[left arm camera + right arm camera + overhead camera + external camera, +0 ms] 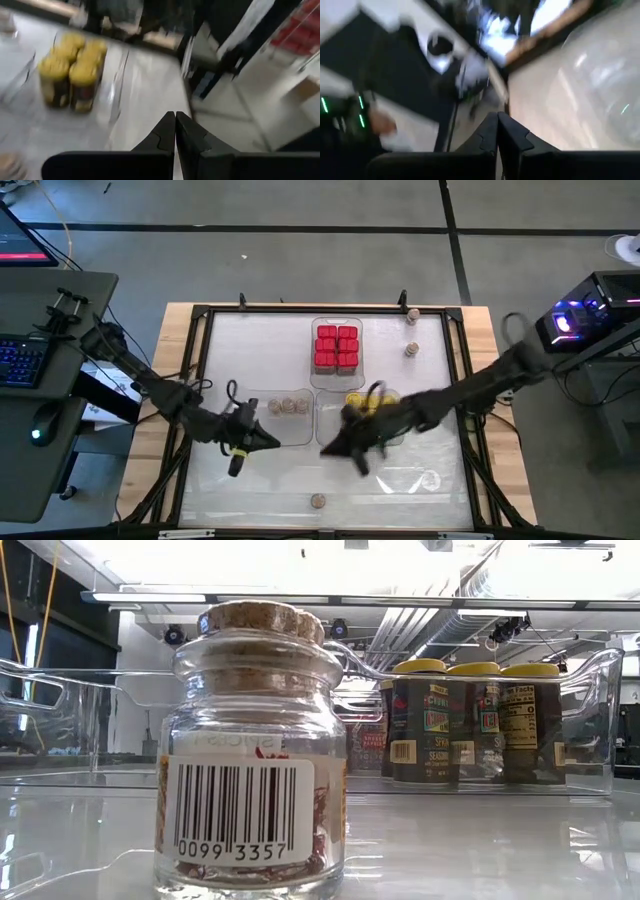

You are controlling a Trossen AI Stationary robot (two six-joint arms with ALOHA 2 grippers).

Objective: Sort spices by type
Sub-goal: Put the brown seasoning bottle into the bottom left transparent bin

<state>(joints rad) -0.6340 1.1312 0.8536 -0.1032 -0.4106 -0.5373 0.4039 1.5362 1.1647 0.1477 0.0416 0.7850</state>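
Left hand: fingers pressed together, holding nothing; it hangs over the desk at about 7 o'clock from centre, just off the clear tray that holds the cork-topped jars.
Right hand: fingers likewise pressed together and empty, high over the desk at about 5 o'clock, beside the tray of yellow-lidded jars.
Red boxes: six, packed in the clear tray at 12 o'clock; they look sorted.
Yellow-lidded jars: upright in a tray just right of centre, partly hidden under the right arm in the high view.
Cork-topped jars: three in the tray left of centre.
Strays: one cork-stoppered glass jar alone at the desk's 6 o'clock edge, upright, filling the low view; two more at about 1 o'clock, well apart from any tray.
Step in hand: judged to be fetching a stray cork jar for the left-of-centre tray.
Doing it well: the 6 o'clock jar lies between both hands; either must part its fingers first, come down from above, and close on the glass body below the cork rather than on the cork.
Risk: smooth round glass may slip or tip if pinched off-centre; clear the tray wall before lowering.
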